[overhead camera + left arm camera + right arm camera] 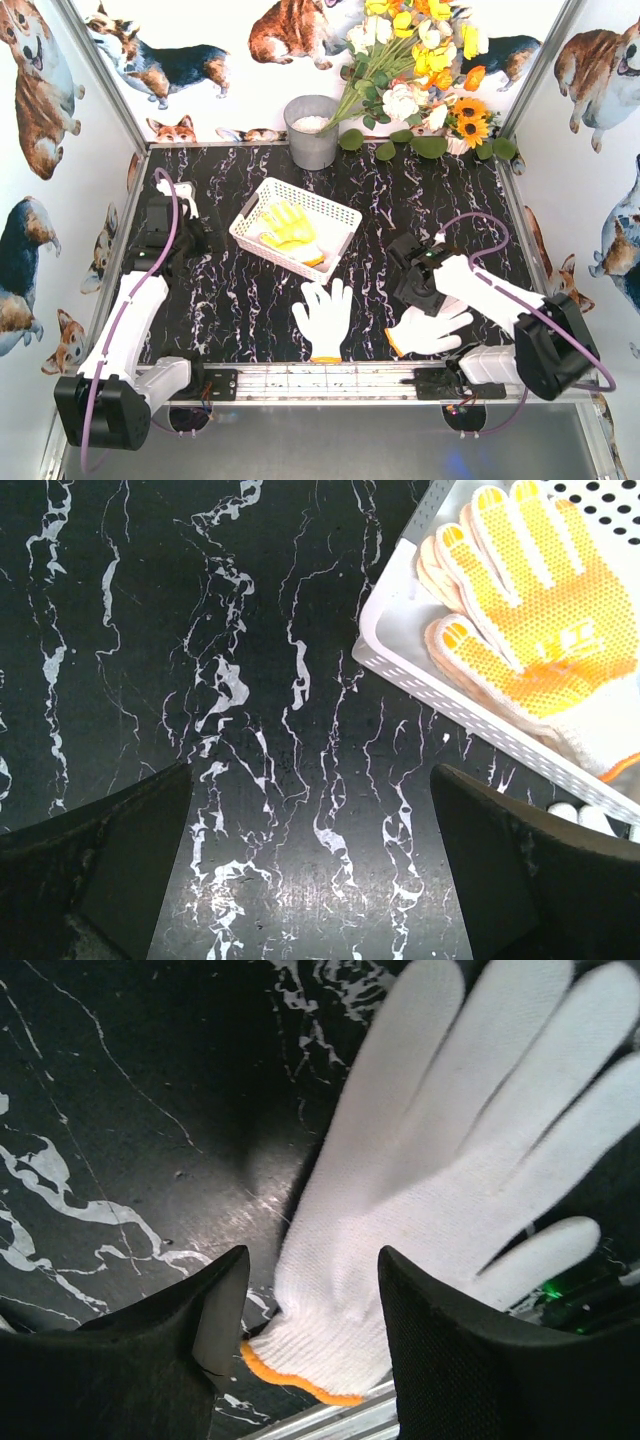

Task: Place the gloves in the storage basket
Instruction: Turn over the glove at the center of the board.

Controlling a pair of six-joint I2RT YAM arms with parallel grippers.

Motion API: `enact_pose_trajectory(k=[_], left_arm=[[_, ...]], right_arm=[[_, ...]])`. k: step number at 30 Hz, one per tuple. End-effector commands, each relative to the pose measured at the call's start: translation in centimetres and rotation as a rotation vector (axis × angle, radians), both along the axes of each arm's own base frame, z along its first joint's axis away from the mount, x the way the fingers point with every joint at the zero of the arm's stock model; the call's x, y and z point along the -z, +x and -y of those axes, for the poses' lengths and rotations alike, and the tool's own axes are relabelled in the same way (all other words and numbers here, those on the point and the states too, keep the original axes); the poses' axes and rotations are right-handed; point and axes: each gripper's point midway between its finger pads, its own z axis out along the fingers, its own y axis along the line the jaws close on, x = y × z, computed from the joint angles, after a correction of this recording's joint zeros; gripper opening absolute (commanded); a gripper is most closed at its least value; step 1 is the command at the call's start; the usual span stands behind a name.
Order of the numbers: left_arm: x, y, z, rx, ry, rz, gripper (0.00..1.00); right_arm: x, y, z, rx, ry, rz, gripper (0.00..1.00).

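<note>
While R hand (315,1260) 's over glove (440,1190), bucket (312,135) 's behind basket (310,197).

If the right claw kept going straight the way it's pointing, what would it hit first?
Most likely the white glove: it lies straight ahead of the right gripper, whose fingers are open. The picture doesn't show how near it is.
</note>
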Motion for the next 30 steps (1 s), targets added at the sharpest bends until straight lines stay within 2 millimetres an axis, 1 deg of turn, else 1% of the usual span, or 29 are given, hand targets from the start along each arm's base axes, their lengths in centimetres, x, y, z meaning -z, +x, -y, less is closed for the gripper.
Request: enact_pose_trajectory(k=[1, 5, 7, 9, 10, 12, 13, 18, 22, 24, 26, 28, 30], left_arm=[[0.0, -0.1, -0.5, 0.012, 0.024, 0.015, 0.99], [0.3, 0.1, -0.3, 0.021, 0.02, 0.003, 1.0], [0.4, 0.2, -0.3, 0.023, 0.022, 0.0, 1.0], [0.4, 0.2, -0.3, 0.024, 0.024, 0.0, 1.0], [0.3, 0.2, -0.3, 0.023, 0.024, 0.001, 1.0], [0.2, 0.2, -0.2, 0.028, 0.021, 0.008, 1.0], [0.2, 0.1, -0.1, 0.035, 0.016, 0.012, 1.0], [-0.3, 0.1, 0.6, 0.067, -0.009, 0.036, 1.0], [-0.4, 0.2, 1.5, 0.108, -0.037, 0.047, 1.0], [-0.4, 0.1, 1.6, 0.117, -0.041, 0.047, 1.0], [-0.3, 0.2, 1.7, 0.124, -0.045, 0.045, 1.0], [-0.2, 0.1, 1.9, 0.13, -0.05, 0.039, 1.0], [-0.2, 0.1, 1.9, 0.133, -0.052, 0.04, 1.0]], right_arm=[[1.1, 1.4, -1.2, 0.021, 0.045, 0.034, 0.55], [2.4, 1.2, -2.2, 0.009, 0.086, -0.003, 0.51], [2.8, 0.7, -2.5, -0.001, 0.098, -0.038, 0.47], [3.1, 0.3, -2.7, -0.013, 0.108, -0.063, 0.4], [3.0, 0.2, -2.9, -0.021, 0.115, -0.07, 0.3], [2.5, 0.4, -3.4, -0.043, 0.139, -0.066, 0.04], [1.9, 0.7, -3.6, -0.051, 0.153, -0.055, 0.0], [-2.5, 2.8, -5.0, -0.08, 0.214, 0.053, 0.0], [-5.3, 4.2, -5.8, -0.109, 0.246, 0.118, 0.0], [-6.7, 5.2, -6.3, -0.118, 0.267, 0.161, 0.0], [-8.7, 6.6, -7.1, -0.139, 0.301, 0.218, 0.0], [-11.1, 7.7, -7.9, -0.174, 0.34, 0.271, 0.0], [-13.4, 8.1, -8.3, -0.215, 0.36, 0.309, 0.0]])
